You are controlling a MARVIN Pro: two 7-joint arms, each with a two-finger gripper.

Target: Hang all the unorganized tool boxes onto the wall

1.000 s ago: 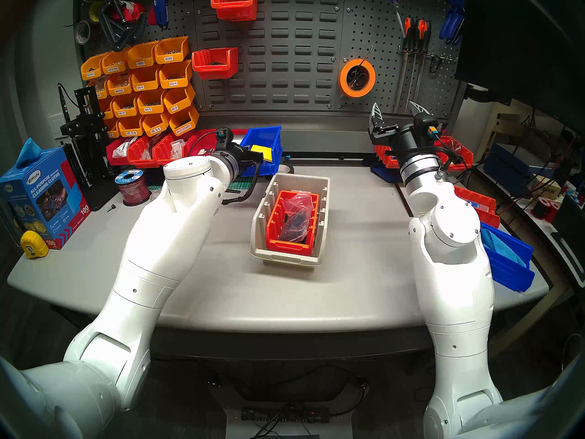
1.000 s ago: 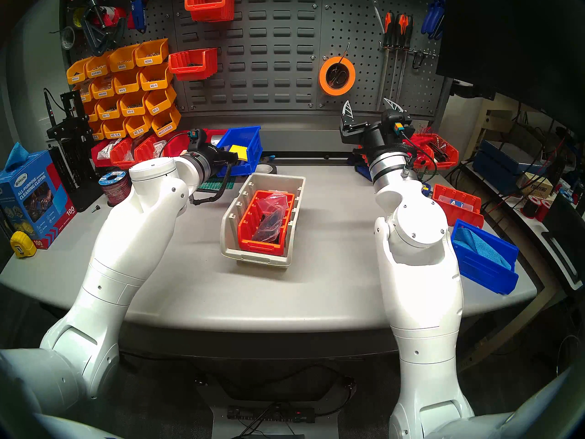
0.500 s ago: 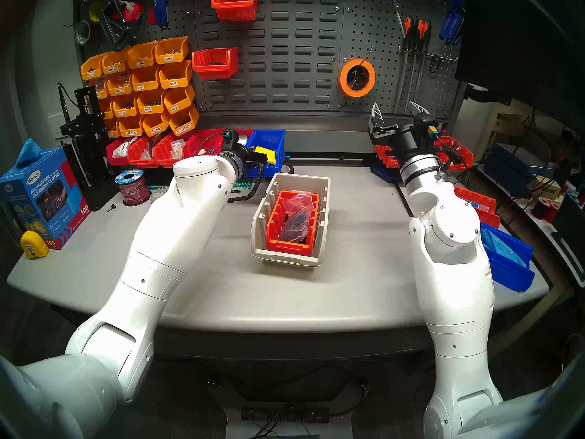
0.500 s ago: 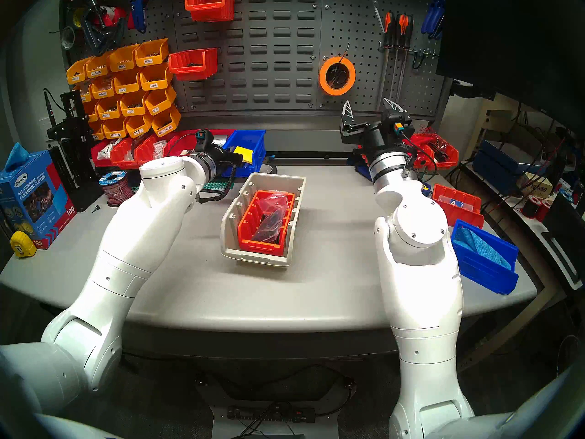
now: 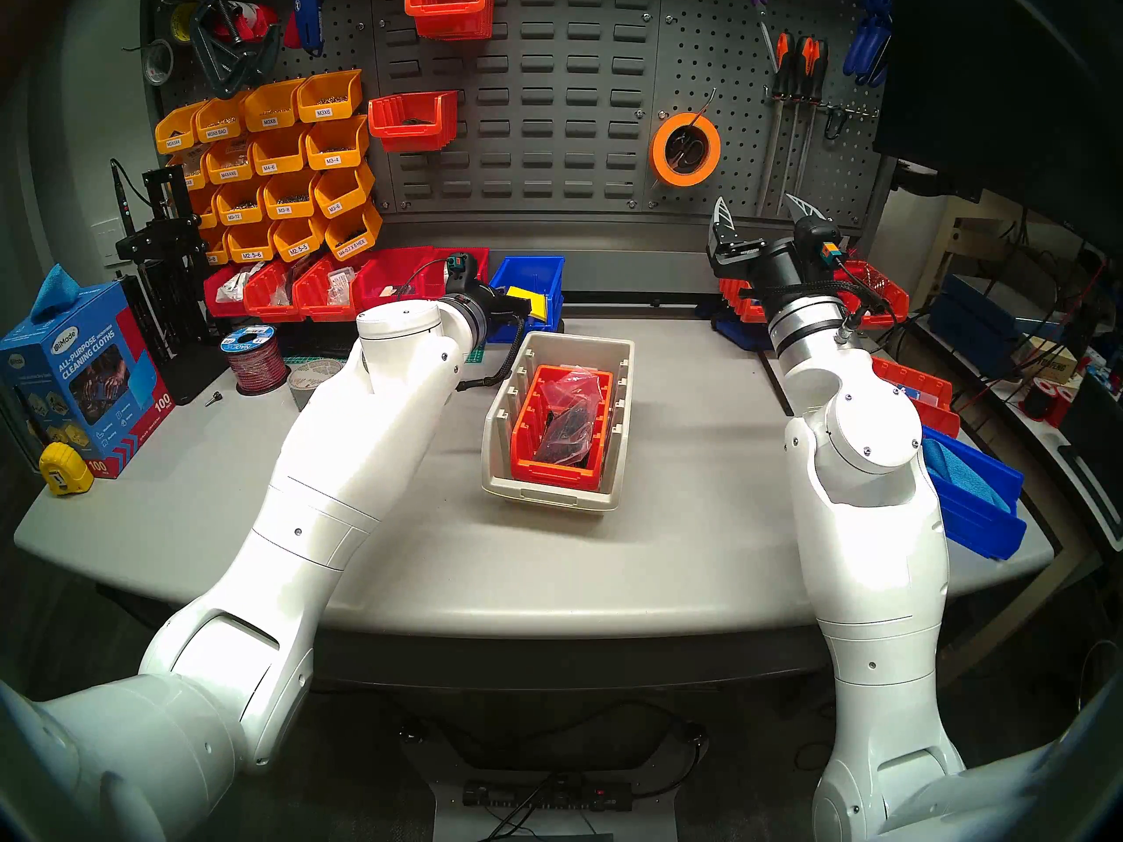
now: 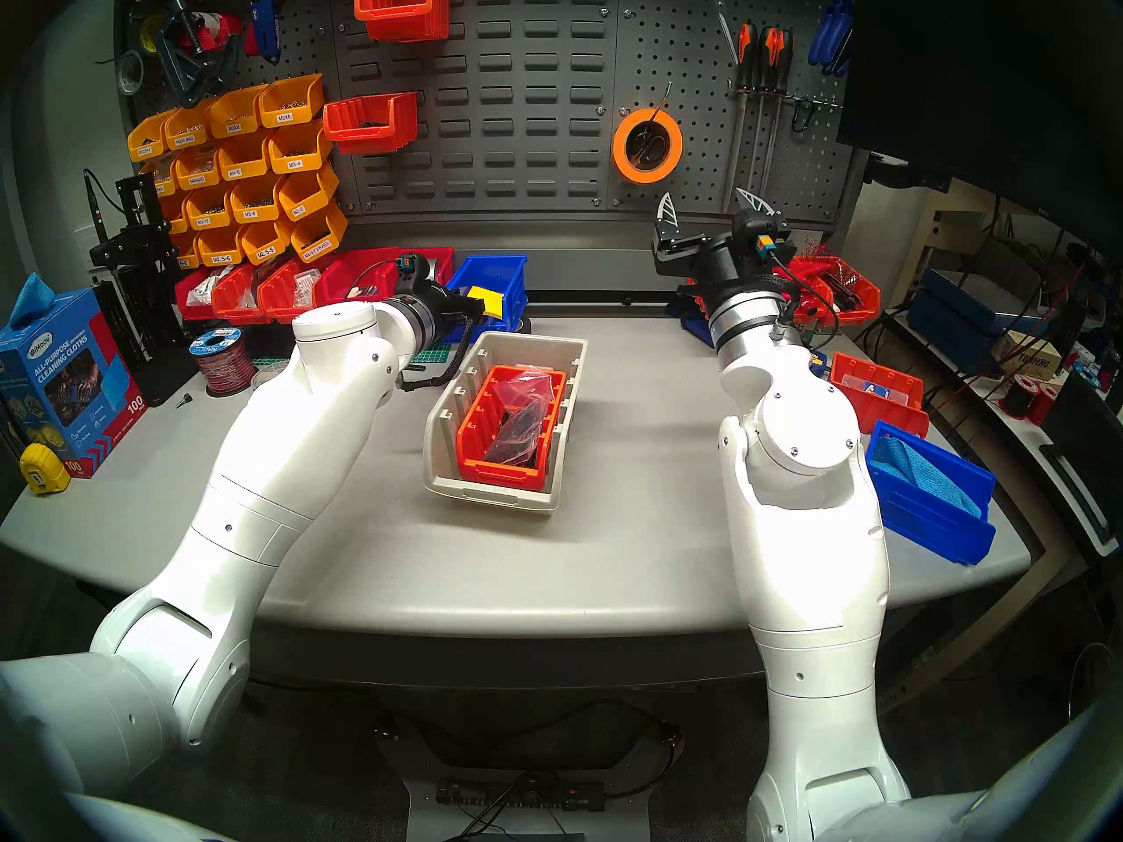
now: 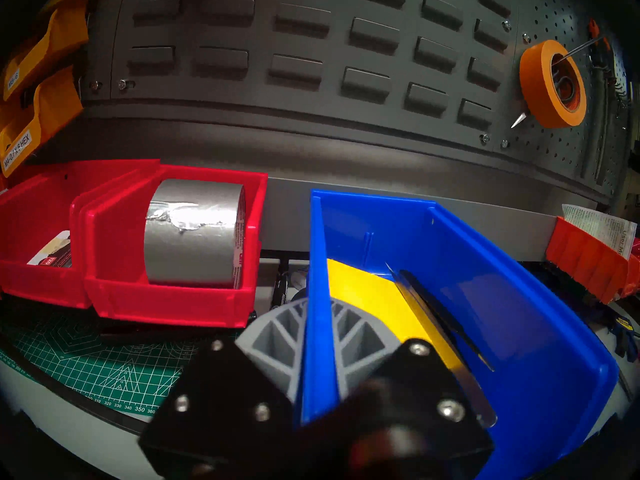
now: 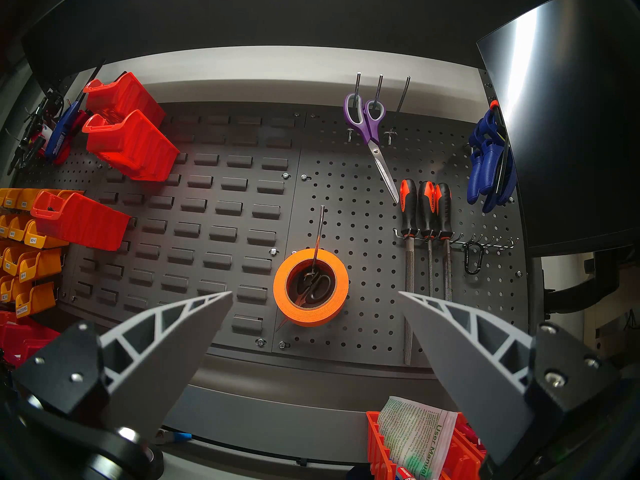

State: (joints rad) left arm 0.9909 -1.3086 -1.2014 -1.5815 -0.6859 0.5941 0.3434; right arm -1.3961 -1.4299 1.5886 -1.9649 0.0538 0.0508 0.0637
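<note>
Gripping the left side wall of the mid-size blue plastic bin [image 7: 460, 295], my left gripper [image 7: 317, 344] is clamped tight, 1 grey finger outside the wall and 1 inside, next to the yellow card [image 7: 370, 295] lying in it. Compared with a second ago the bin has slid to the right along the back of the grey table [image 5: 699, 458], clear of the row of red bins [image 5: 316, 288] it was crowding, and now sits just behind the big beige plastic bin [image 5: 562, 500]. That frees it for a lift, I reckon: next comes raising it to the dark grey louvred metal wall panel [image 5: 547, 105] right above. It looks low against the table; I can't tell if it's lifted off. The red-orange bin [image 5: 562, 464] waits nested inside the beige one, untouched. My right gripper [image 8: 315, 295] hangs idle, jaws spread wide and empty, facing the orange tape roll [image 8: 310, 287] on the pegboard. 3 red-orange bins [image 5: 413, 118] already hang there.
</note>
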